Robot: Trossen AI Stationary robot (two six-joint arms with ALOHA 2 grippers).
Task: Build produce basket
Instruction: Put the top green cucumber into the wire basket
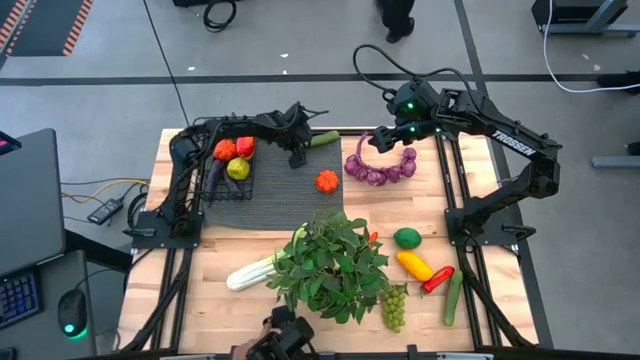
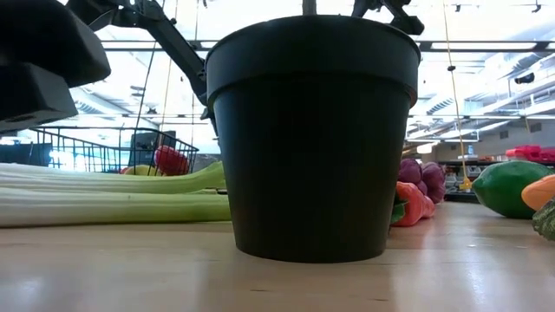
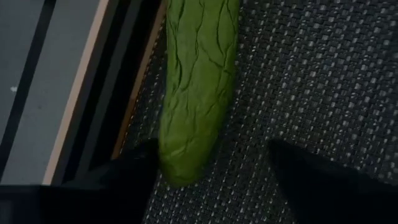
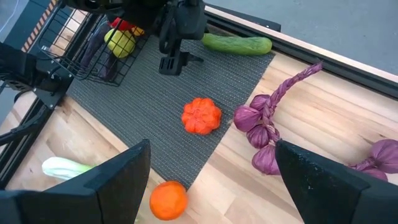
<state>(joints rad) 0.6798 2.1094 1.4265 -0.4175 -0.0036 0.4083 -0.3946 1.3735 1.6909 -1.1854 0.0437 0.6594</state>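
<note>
On the flat dark ribbed mat (image 1: pixel 290 195), left claw (image 1: pixel 297 158) hangs spread just beside one end of the long wrinkled green cucumber (image 1: pixel 323 139), not gripping. Small black wire-mesh basket (image 1: pixel 228 180) sits at the mat's far-left corner, holding red, orange and yellow produce. Right claw (image 4: pixel 211 180) hovers spread beside the mat, near the purple bulb string (image 1: pixel 380 165).

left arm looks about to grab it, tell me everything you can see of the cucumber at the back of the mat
The cucumber is a toy, long and dark green with a wrinkled, veined, matte skin and rounded ends. It lies flat on the far edge of the dark ribbed mat, roughly parallel to the table's back rail. The left gripper is open beside its near end, one of the fingers right against it, the other apart from it. Nothing else touches it; the basket is off to its side.
</note>
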